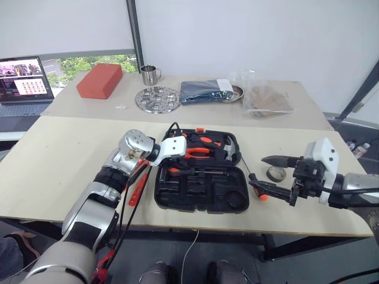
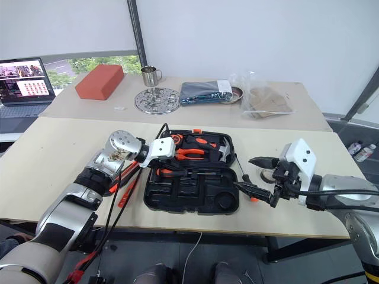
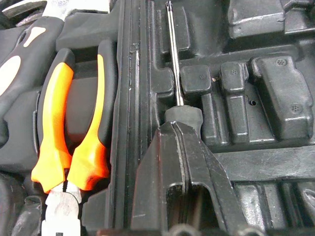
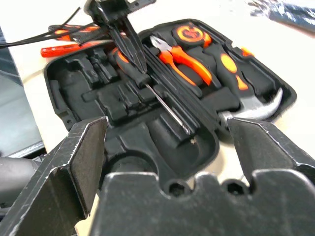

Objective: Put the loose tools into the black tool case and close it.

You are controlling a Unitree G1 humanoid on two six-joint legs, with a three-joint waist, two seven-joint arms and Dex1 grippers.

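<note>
The black tool case (image 1: 177, 198) lies open near the table's front edge. Its far half holds pliers (image 1: 198, 151), a hammer (image 1: 228, 152) and a tape measure (image 4: 189, 33). My left gripper (image 3: 182, 129) hangs over the near half, shut beside a screwdriver's handle, with the shaft (image 3: 173, 59) lying along a moulded slot. My right gripper (image 1: 277, 175) stands open just right of the case, empty. Below it on the table lie a second screwdriver (image 1: 261, 194) and a small tape roll (image 1: 274, 174). An orange utility knife (image 1: 137, 187) rests left of the case.
On the far table stand a red block (image 1: 99, 80), a laptop (image 1: 23, 80), a metal cup (image 1: 150, 74), a perforated metal disc (image 1: 157, 98), a dark folded cloth (image 1: 204, 92) and a plastic bag (image 1: 266, 99). Black cables (image 1: 121, 207) trail along my left arm.
</note>
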